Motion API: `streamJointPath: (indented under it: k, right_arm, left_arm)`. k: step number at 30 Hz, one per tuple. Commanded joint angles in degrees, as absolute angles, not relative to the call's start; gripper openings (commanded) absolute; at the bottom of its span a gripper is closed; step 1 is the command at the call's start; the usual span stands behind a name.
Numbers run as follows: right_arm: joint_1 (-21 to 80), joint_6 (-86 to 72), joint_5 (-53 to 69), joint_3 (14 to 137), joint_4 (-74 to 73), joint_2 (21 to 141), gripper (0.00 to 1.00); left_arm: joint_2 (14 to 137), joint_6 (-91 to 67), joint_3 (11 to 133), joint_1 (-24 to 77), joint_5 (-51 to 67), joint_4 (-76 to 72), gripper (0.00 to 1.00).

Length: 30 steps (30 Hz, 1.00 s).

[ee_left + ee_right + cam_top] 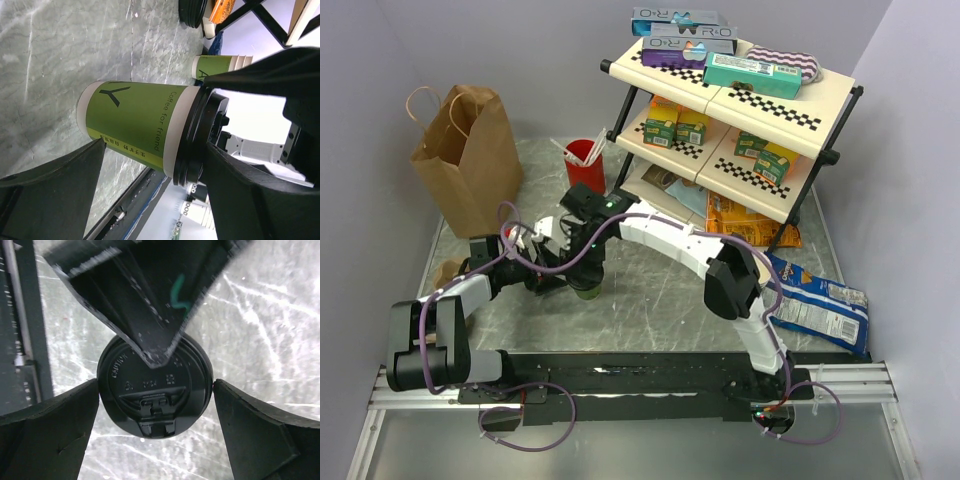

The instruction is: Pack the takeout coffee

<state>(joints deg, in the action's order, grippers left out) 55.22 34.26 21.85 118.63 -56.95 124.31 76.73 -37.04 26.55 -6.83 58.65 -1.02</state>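
Observation:
The takeout coffee [586,291] is a green paper cup [135,120] with a black lid [155,405], at the middle of the table where both arms meet. My left gripper [155,145] is shut on it end to end. One finger [60,190] lies at the base and the other [250,195] on the lid. That upper finger [145,305] crosses the lid in the right wrist view. My right gripper [155,385] is directly above the cup and open. Its fingers [50,425] flank the lid rim with a thin gap on each side.
A brown paper bag [470,160] stands open at the back left. A red cup with sticks [585,155] is behind the arms. A checkered shelf rack [740,100] with boxes fills the back right, with snack bags [820,305] below it. Stacked lidless green cups [220,65] stand nearby.

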Motion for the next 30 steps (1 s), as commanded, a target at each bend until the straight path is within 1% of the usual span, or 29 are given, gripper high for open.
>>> streamJointPath:
  k: [1, 2, 7, 9, 11, 14, 24, 30]
  right_arm:
    - [51.95, 28.75, 30.66, 118.30, -57.13, 117.17, 1.00]
    - [50.20, 27.61, 32.07, 117.87, -56.52, 116.20, 1.00]
    - [42.03, 15.06, 47.08, 109.18, -46.25, 108.99, 1.00]
    - [39.29, 9.16, 53.22, 106.35, -44.48, 109.51, 1.00]
    - [38.24, 5.30, 56.76, 103.64, -44.21, 111.61, 1.00]
    - [37.44, 0.63, 61.77, 99.24, -39.30, 113.02, 1.00]
    - [36.91, -10.98, 69.17, 100.11, -30.68, 122.25, 0.98]
    - [36.30, -16.34, 71.45, 97.48, -26.46, 126.21, 0.91]
  left_arm:
    - [76.82, -33.31, 26.19, -6.24, 50.98, 2.37, 0.83]
    - [76.64, -33.31, 26.10, -6.15, 51.06, 2.55, 0.83]
    - [76.90, -33.40, 25.93, -6.07, 51.24, 2.11, 0.83]
    - [76.99, -33.22, 25.93, -6.15, 51.24, 1.93, 0.83]
    - [77.25, -33.05, 25.84, -6.15, 51.15, 1.93, 0.83]
    - [77.87, -32.78, 25.93, -6.15, 51.41, 2.19, 0.83]
    - [80.85, -30.59, 27.50, -6.15, 50.45, 4.65, 0.82]
    - [82.44, -28.92, 28.48, -6.24, 49.66, 6.59, 0.82]
